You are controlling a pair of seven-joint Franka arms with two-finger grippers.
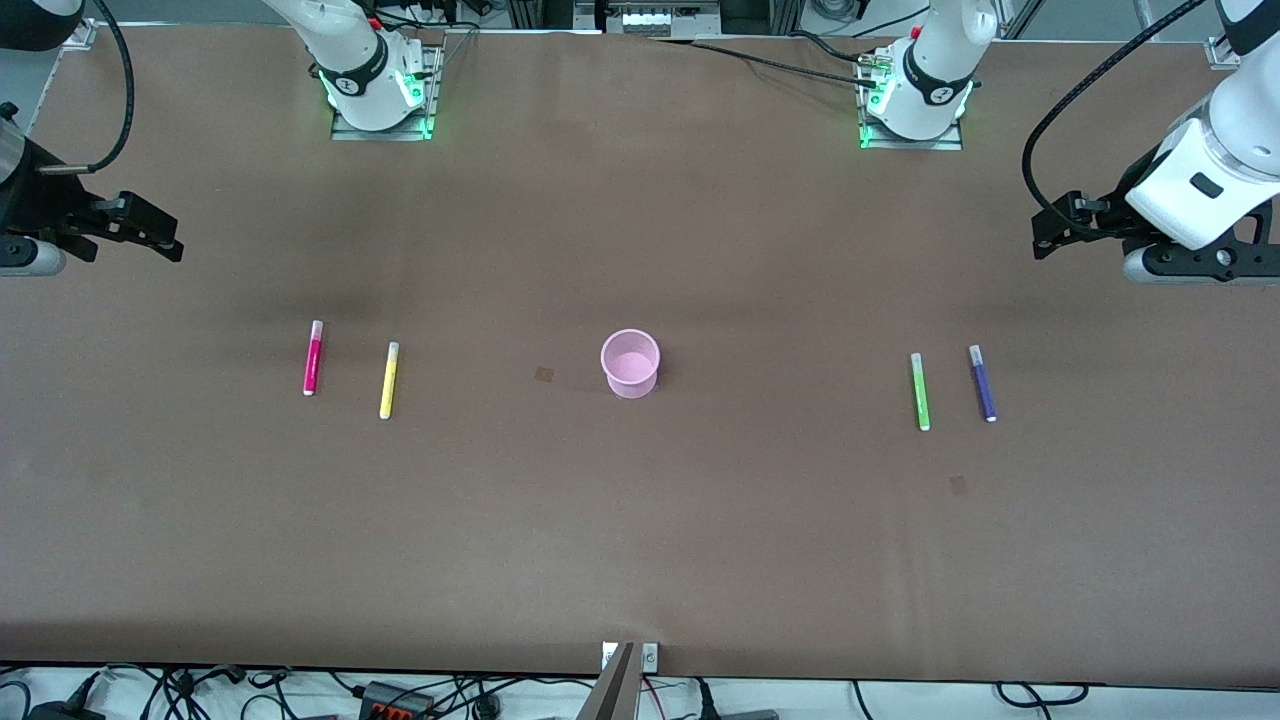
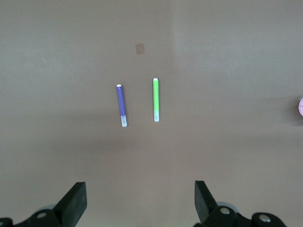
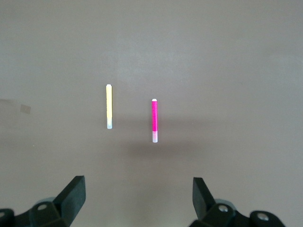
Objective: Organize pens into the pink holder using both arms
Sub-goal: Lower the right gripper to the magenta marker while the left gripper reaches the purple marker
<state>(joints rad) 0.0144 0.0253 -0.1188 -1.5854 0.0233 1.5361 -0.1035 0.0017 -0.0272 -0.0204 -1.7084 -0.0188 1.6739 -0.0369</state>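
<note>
No pen had been picked up: four pens point(image 1: 389, 380) lay in pairs toward each table end, pink holder point(image 1: 630, 364) mid-table, while left gripper point(image 2: 140, 203) and right gripper point(image 3: 138, 201) were held spread wide, empty, a descent onto a pen judged next.

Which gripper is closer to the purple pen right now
Left. The left gripper hangs open over the left arm's end of the table, near the purple pen. The right gripper hangs open over the right arm's end.
</note>
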